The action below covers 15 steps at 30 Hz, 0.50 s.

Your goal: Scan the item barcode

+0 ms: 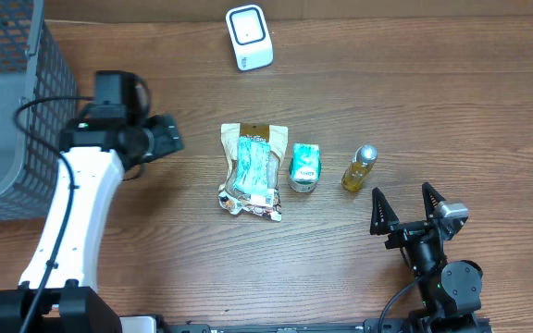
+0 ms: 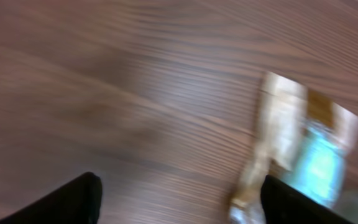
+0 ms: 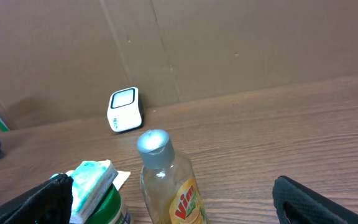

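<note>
Wooden desk (image 1: 452, 92), where the nearer left tool (image 1: 171, 135), jaws wide and empty, faces the snack pouch (image 1: 253, 169) lying crosswise just ahead, slightly right.

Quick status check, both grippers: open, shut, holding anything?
Left gripper: open, holding nothing.
Right gripper: open wide, holding nothing.

Overhead looks straight down; low wrist views share its pouch (image 1: 253, 169) (left, blurred) and bottle (image 1: 359, 168) (right).
</note>
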Tool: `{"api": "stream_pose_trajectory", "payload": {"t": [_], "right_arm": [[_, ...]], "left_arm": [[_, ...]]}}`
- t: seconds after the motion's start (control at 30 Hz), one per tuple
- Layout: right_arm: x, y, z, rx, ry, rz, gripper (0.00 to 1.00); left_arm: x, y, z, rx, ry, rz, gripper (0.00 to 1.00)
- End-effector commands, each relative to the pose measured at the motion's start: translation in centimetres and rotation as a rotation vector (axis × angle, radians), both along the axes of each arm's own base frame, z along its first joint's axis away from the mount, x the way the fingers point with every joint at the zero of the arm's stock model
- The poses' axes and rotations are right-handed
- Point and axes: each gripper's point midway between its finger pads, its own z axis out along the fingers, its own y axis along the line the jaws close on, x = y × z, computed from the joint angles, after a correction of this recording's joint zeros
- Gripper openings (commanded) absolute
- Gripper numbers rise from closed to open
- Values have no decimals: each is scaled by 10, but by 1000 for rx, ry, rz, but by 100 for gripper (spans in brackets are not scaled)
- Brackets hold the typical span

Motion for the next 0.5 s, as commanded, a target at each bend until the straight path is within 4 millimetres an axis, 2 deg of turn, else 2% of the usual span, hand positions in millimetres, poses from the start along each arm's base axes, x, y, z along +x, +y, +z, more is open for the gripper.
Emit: {"api": "stream_pose_trajectory", "payload": {"t": [0.0, 0.07, 0.47], "right_arm": [[0, -1, -1, 1, -6, -6, 100], [0, -1, -1, 1, -6, -6, 100], [0, -1, -1, 1, -6, -6, 100]], "left_arm": [[-3, 40, 7, 127, -3, 88, 90], [-6, 46, 6, 125, 5, 106, 100], [-6, 48, 6, 125, 5, 110, 100]]}}
